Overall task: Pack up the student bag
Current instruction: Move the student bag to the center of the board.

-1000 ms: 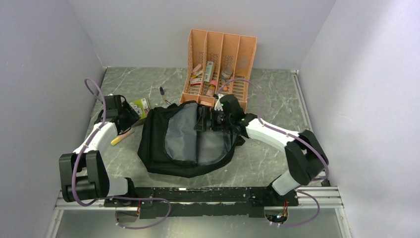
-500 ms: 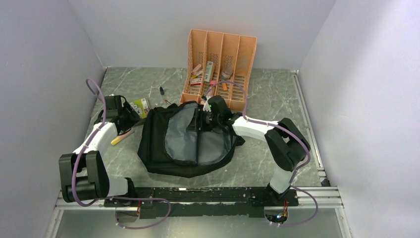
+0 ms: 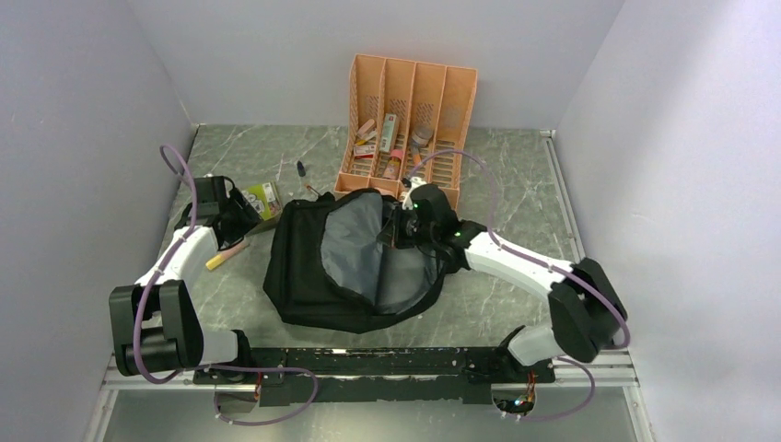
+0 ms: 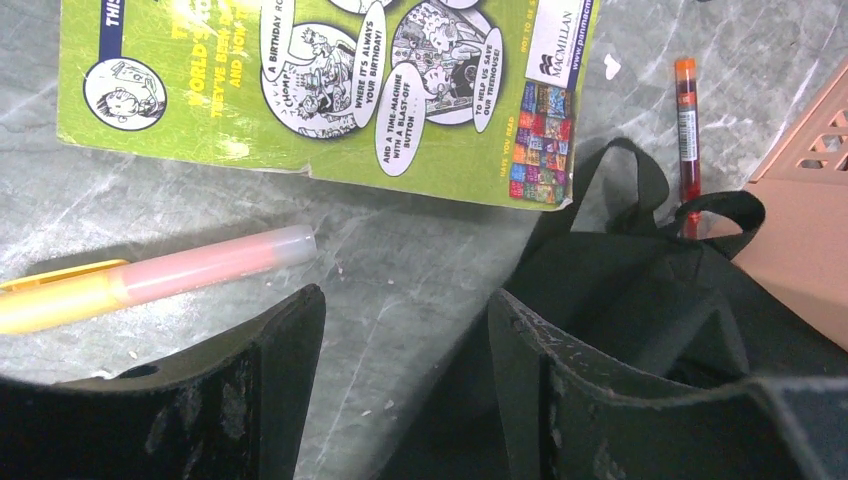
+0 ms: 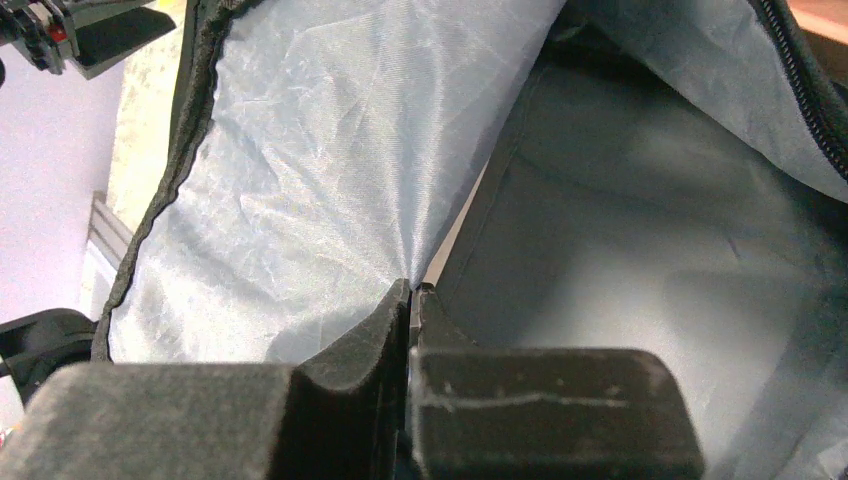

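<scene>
Since a second ago the right gripper (image 3: 402,230) has snapped closed on the lining of the student bag (image 3: 322,276). Black and soft, the bag lies in the middle of the table (image 3: 525,184), its grey inside showing from above. The closed jaws pinch only a small pucker of the lining (image 5: 330,170) at their very tips. That thin hold looks like the weak point: the slick fabric could slide free and let the mouth fall shut, or a harder pull could drag the whole bag toward the orange file rack (image 3: 410,101) just behind it. Off to the bag's left, the left gripper (image 4: 405,305) hangs partly open and empty just above the table. A pink-and-yellow pen (image 4: 160,275) lies beside one finger and a green comic book (image 4: 320,90) beyond. The bag's strap loop (image 4: 655,180) lies near the other finger and could snag on a reach for the pen.
</scene>
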You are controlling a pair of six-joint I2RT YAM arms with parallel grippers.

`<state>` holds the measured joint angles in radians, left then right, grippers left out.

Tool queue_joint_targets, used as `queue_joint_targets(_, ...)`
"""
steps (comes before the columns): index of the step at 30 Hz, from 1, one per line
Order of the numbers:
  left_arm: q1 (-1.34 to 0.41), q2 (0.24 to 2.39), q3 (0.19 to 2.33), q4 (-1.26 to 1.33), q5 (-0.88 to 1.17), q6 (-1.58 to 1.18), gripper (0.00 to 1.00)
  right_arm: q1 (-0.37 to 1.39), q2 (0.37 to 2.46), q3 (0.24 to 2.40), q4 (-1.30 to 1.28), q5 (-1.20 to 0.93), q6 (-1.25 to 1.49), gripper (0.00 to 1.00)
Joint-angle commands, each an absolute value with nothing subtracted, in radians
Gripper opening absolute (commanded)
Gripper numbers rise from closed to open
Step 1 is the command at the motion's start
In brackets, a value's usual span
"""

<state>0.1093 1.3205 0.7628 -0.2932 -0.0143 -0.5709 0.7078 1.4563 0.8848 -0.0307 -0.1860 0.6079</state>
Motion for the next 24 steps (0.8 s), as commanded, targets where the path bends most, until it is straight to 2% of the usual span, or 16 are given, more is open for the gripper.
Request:
queue_joint_targets(1,0.108,1.323,0.809,-0.300,0.002,-0.551,0.65,0.690,1.341,0.838,-0.159,-0.044,0.575,0.01)
queue_joint_targets(17,0.125,1.335,0.876,-0.344,-0.074,-0.528,0.66,0.639,1.179,0.875,-0.386,0.131,0.510,0.00)
queue_joint_targets(18,0.128,1.337,0.882,-0.345,-0.074,-0.527,0.67,0.639,1.177,0.889,-0.394,0.139,0.500,0.03)
queue_joint_targets(21,0.141,1.348,0.899,-0.351,-0.072,-0.523,0.68,0.640,1.178,0.944,-0.414,0.180,0.475,0.38)
queue_joint_targets(22,0.147,1.352,0.902,-0.355,-0.074,-0.524,0.69,0.640,1.179,0.964,-0.413,0.197,0.464,0.44)
queue_joint_targets(24,0.158,1.357,0.906,-0.357,-0.073,-0.525,0.70,0.640,1.188,1.011,-0.399,0.226,0.441,0.51)
